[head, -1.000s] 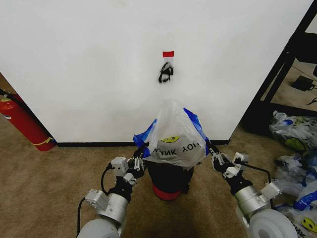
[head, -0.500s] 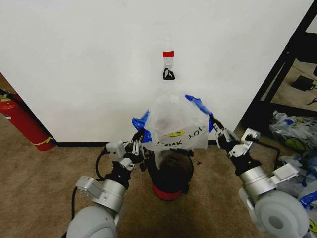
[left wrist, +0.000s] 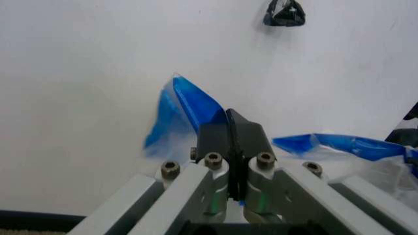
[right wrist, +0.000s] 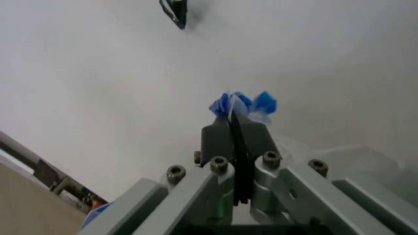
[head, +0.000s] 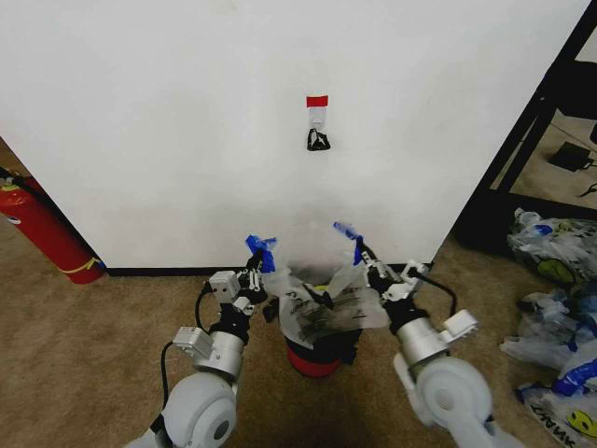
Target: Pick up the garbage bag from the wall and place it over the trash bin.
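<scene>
**Listener:** What is in front of you?

**Operator:** The biggest thing is the large plain white wall [head: 168, 121] with a black baseboard. It carries a short strip of red tape [head: 317, 101] and, just under it, a small hook with a black scrap [head: 318, 141] hanging from it. The floor is brown carpet [head: 84, 355]. A red fire extinguisher [head: 42, 231] leans at the far left; a heap of similar smiley bags [head: 555, 245] lies at the far right.

**Listener:** Where is the task's bag?

**Operator:** Off the wall. The thin translucent white garbage bag with blue handles [head: 322, 294] is draped over the small round dark mesh trash bin with a red base [head: 320, 357], which stands close to the baseboard. The bag's mouth is spread wide, which I judge is why I hold it from 2 sides.

**Listener:** And the grippers?

**Operator:** My left gripper [head: 258, 271] is at the bin's left rim, fingers pinched together on 1 blue handle. My right gripper [head: 363, 259] is at the right rim, fingers likewise pinched on the other handle. Both wrist views show blue plastic poking out beyond the closed fingertips.

**Listener:** How far along?

**Operator:** I judge the bag is nearly seated; the handles are not yet released.
</scene>
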